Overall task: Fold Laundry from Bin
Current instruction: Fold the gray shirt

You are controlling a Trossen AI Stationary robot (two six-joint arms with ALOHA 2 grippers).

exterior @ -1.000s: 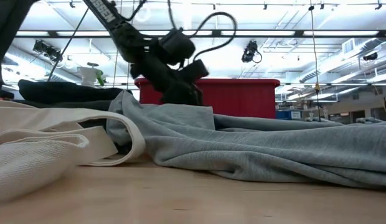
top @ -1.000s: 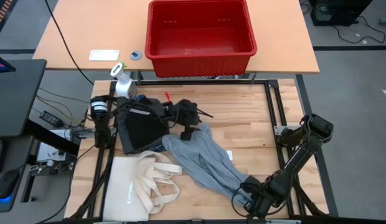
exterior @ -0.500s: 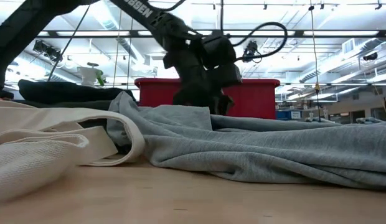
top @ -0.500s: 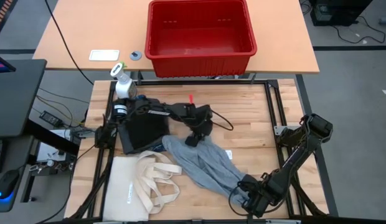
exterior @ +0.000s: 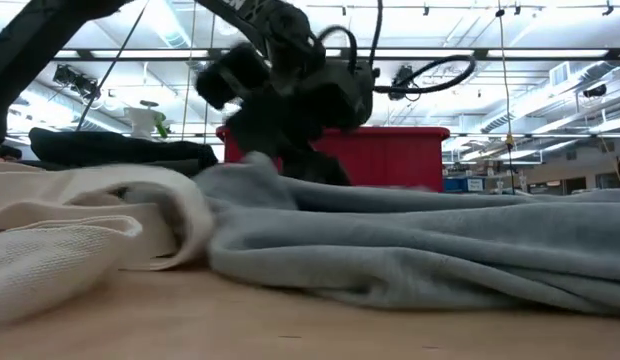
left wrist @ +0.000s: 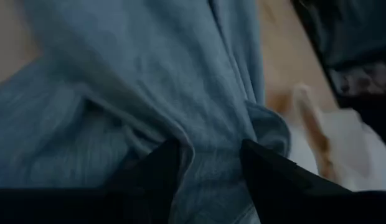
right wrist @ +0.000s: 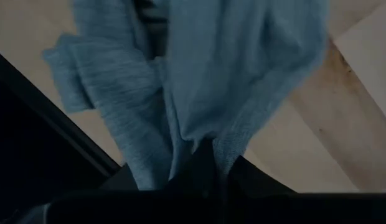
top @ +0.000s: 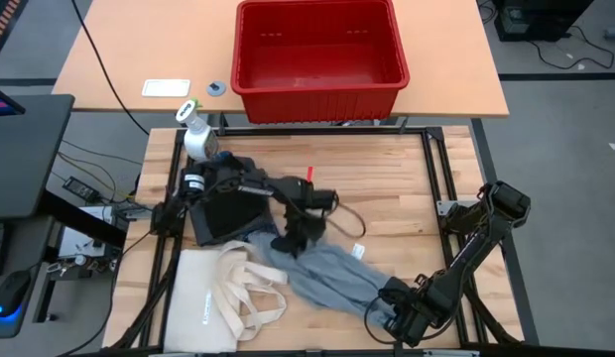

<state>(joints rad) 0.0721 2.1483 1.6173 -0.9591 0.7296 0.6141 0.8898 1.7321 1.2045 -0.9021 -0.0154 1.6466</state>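
A light grey garment [top: 332, 275] lies bunched on the wooden table between my two grippers; the low view shows the garment [exterior: 410, 245] as a long heap. My left gripper [top: 291, 241] is tipped down onto its far left end, part open at the cloth. Shut on its near right end is my right gripper [top: 395, 305], which points down near the table's front edge. A black piece [top: 226, 205] lies flat at the left. The red bin [top: 318, 52] stands on the far table, with no laundry showing in it. My left gripper holds its two fingers part open at the grey garment's far left end [left wrist: 211, 163], slanting down from the far side. That end is raised a little and the rest trails on the table. My right gripper pinches the garment's near right end [right wrist: 205, 134] from above, fingers pointing down. The cloth spreads out from the fingertips onto the table; one layer or several, I cannot tell.
A cream tote bag [top: 231, 293] with long handles lies at the near left, touching the grey garment. A white spray bottle [top: 195, 134] stands at the far left corner. The table's far right part [top: 387, 188] is bare wood.
My left gripper has gone toward the table's near edge and tipped downward, taking the garment's far end with it. The garment, stretched long before, is now narrower, still about as long. Its near right end has stayed in my right gripper.
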